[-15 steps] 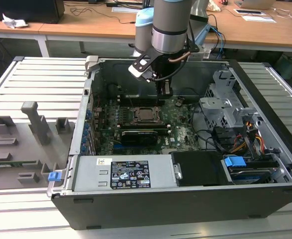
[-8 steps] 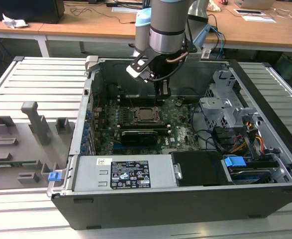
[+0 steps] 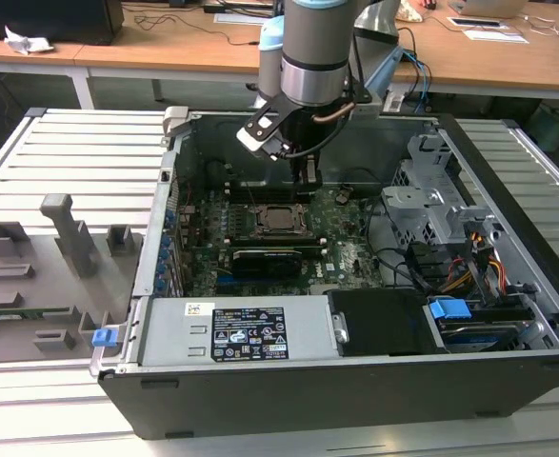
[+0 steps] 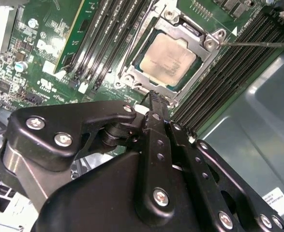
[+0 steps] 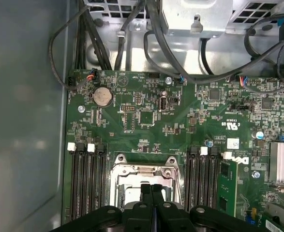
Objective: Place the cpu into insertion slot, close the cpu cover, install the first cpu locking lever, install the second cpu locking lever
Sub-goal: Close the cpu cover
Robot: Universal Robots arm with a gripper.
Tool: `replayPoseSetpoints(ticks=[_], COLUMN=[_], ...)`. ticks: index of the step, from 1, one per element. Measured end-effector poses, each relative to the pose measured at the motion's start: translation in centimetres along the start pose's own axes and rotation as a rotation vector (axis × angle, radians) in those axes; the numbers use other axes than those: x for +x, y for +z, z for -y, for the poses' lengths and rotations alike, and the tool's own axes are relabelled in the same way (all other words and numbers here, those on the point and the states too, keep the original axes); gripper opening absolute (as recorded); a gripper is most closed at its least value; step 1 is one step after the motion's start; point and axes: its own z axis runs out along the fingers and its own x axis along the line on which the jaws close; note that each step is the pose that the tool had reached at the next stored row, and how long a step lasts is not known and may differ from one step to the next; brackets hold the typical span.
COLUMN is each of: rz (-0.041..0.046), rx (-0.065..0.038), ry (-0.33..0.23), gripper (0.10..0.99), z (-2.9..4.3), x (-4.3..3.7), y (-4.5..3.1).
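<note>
The cpu point(image 4: 170, 60) lies flat with its pale metal face up in the insertion slot point(image 3: 281, 217) on the green motherboard. The grey cpu cover point(image 4: 132, 73) lies down around it as a frame. One thin locking lever point(image 4: 258, 43) sticks out from a socket corner over the memory slots. Another thin lever point(image 4: 134, 41) runs along the socket's side. My gripper point(image 4: 154, 99) hangs just above the socket's edge, its fingers pressed together with nothing visible between them. In the first wrist view the shut gripper point(image 5: 152, 189) covers part of the socket's metal rim point(image 5: 127, 171).
The open computer case point(image 3: 469, 143) walls the board in on all sides. Black memory slots point(image 5: 86, 179) flank the socket. A drive cage point(image 3: 422, 205) and cable bundles point(image 3: 460, 271) fill the exterior view's right. A grey fixture tray point(image 3: 41, 276) lies on the table at the left.
</note>
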Motion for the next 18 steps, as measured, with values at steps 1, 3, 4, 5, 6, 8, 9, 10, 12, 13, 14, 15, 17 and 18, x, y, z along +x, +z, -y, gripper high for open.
replayPoseSetpoints(ticks=[1, 3, 4, 5, 6, 8, 9, 10, 12, 13, 14, 15, 17, 18], rz=[0.0000, -0.0001, 0.0000, 0.0001, 0.0000, -0.0001, -0.0001, -0.0001, 0.0001, 0.0001, 0.0001, 0.0001, 0.0000, -0.0001], rx=[0.000, 0.000, 0.000, 0.000, 0.000, 0.000, 0.000, 0.000, 0.000, 0.000, 0.000, 0.000, 0.000, 0.000], ry=[0.000, 0.000, 0.000, 0.000, 0.000, 0.000, 0.000, 0.000, 0.000, 0.000, 0.000, 0.000, 0.000, 0.000], gripper=[0.106, 0.106, 0.106, 0.106, 0.106, 0.106, 0.106, 0.106, 0.106, 0.106, 0.106, 0.106, 0.106, 0.106], z=[0.10, 0.39, 0.54, 0.68, 0.89, 1.23, 1.36, 1.48, 1.70, 1.81, 2.02, 2.21, 2.43, 2.48], x=[0.00, 0.01, 0.01, 0.01, 0.02, 0.03, 0.04, 0.04, 0.05, 0.06, 0.09, 0.10, 0.12, 0.15], y=[0.10, 0.20, 0.24, 0.28, 0.32, 0.42, 0.47, 0.53, 0.62, 0.64, 0.68, 0.72, 0.81, 0.86])
